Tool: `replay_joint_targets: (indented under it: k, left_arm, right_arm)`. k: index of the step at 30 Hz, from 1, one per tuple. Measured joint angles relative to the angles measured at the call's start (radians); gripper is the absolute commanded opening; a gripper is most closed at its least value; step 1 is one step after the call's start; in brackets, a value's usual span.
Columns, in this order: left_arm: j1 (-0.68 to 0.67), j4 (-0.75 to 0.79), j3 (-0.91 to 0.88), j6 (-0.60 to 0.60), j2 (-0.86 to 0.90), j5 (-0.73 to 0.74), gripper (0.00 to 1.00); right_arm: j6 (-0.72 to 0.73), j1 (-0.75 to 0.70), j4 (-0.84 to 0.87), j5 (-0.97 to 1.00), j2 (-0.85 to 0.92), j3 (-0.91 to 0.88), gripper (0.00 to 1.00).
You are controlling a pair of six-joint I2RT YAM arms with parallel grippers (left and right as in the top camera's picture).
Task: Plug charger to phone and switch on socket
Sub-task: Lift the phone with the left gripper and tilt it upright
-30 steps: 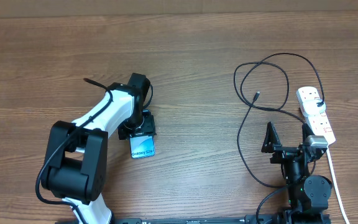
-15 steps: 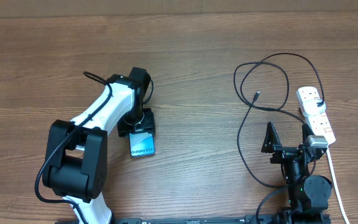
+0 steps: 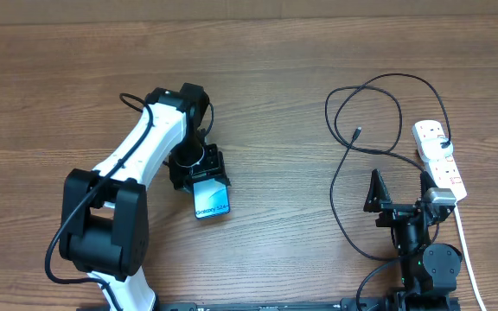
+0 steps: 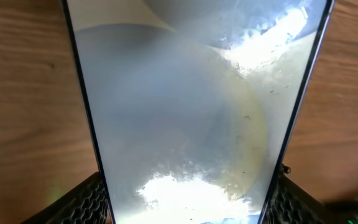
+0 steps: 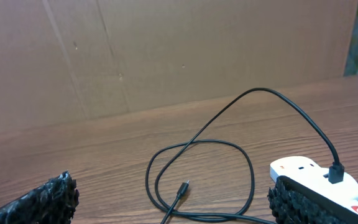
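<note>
My left gripper (image 3: 202, 173) is shut on the phone (image 3: 212, 201), whose blue-teal screen end with "Galaxy S24" text sticks out toward the front. In the left wrist view the phone's lit screen (image 4: 185, 106) fills the frame between my two fingers. The charger cable (image 3: 379, 108) lies in loops on the right of the table, its small plug tip (image 3: 356, 132) free, its other end plugged into the white socket strip (image 3: 439, 160). My right gripper (image 3: 400, 192) is open and empty, near the front, apart from the cable tip (image 5: 183, 186) and next to the socket (image 5: 303, 171).
The socket's white cord (image 3: 463, 242) runs toward the front right edge. A cardboard wall (image 5: 166, 50) stands behind the table's far edge. Bare wooden table (image 3: 275, 104) lies between the two arms.
My left gripper has turned and shifted right with the phone, so the phone's free end now points more to the front right. The right arm has not moved.
</note>
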Motion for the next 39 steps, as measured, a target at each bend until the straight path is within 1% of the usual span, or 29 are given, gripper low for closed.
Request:
replay_joint_targets:
  k: [6, 13, 22, 31, 39]
  left_arm:
    - [0.0, -0.049, 0.029, 0.0, 0.0, 0.065, 0.61]
    - [0.0, -0.083, 0.032, 0.014, 0.0, 0.182, 0.61]
    - [0.0, -0.089, 0.032, 0.019, 0.0, 0.302, 0.61]
    - [0.0, -0.09, 0.032, 0.019, 0.0, 0.371, 0.61]
    - [0.0, -0.092, 0.032, 0.019, 0.0, 0.392, 0.61]
  right_arm:
    - [0.0, 0.0, 0.0, 0.0, 0.0, 0.0, 1.0]
    - [0.0, 0.0, 0.0, 0.0, 0.0, 0.0, 1.0]
    - [0.0, 0.0, 0.0, 0.0, 0.0, 0.0, 1.0]
    - [0.0, 0.0, 0.0, 0.0, 0.0, 0.0, 1.0]
    - [0.0, 0.0, 0.0, 0.0, 0.0, 0.0, 1.0]
